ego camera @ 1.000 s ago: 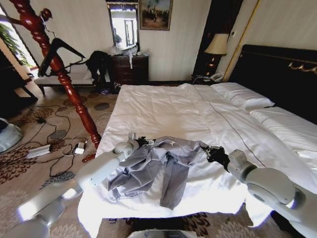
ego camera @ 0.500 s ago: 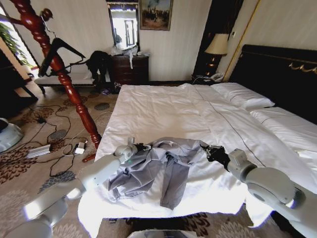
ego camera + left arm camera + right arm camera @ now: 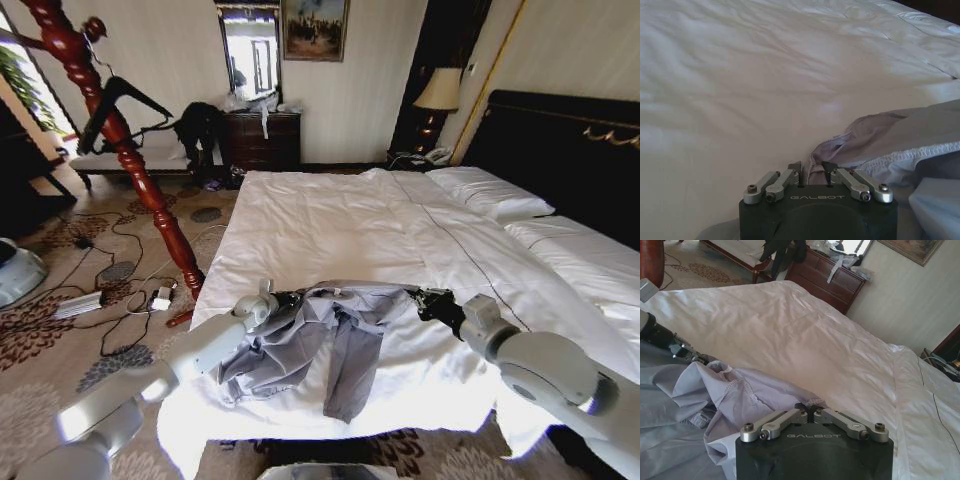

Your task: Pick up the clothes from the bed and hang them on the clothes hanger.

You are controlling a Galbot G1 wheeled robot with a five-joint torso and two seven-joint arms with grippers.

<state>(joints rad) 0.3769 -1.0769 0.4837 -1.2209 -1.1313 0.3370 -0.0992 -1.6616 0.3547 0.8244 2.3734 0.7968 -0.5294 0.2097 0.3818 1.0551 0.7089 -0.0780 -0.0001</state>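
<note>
Bed: the wide white-duveted bed with black headboard (image 3: 330,225) is seen bearing the garment near its 6 o'clock edge.
Trousers: the thin, crumpled light grey trousers have been drawn slightly tauter along their top edge since earlier frames, but lifting has not begun.
Hanger: the slim black shoulder-shaped hanger (image 3: 120,100) is seen at 10 o'clock, well apart.
Left gripper (image 3: 812,172): closing on the fabric's 9 o'clock edge, lowered since earlier frames.
Right gripper (image 3: 809,409): apparently pinched on the 3 o'clock hem.

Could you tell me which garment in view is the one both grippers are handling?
The light grey trousers on the white bed, pinched by right gripper, with left gripper still closing; the black heap lies far behind.
</note>
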